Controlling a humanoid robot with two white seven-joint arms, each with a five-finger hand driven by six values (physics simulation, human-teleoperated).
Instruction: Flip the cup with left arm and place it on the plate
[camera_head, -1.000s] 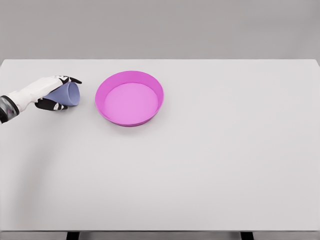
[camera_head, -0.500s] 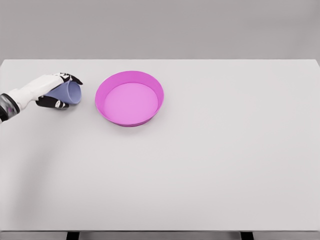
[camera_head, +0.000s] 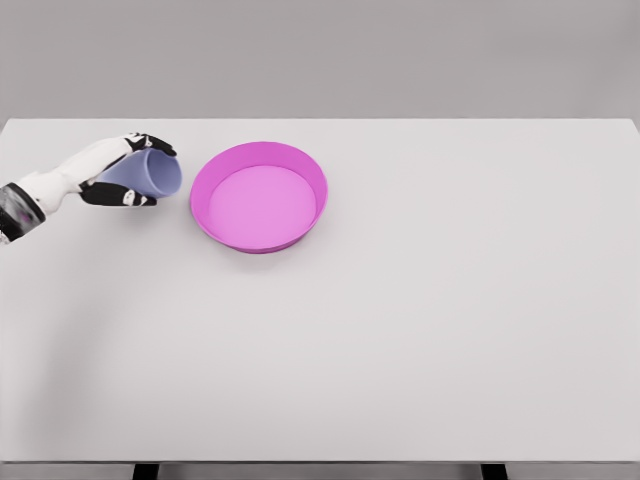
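Although the cup (camera_head: 152, 173) is already grasped, the job looks to be in its early half: the lilac cup lies on its side in the left hand (camera_head: 112, 172), mouth turned toward the plate (camera_head: 259, 151), so the flip seems only partly made and the placing is not yet done. Cup and hand sit just left of the plate, near its rim but apart from it, and nothing lies inside the pink plate. Fingers are curled around the cup's body, dark fingertips (camera_head: 158, 146) showing above and below it, a closed wrap rather than a pinch. What remains, I judge, is righting the cup and carrying it over the rim.
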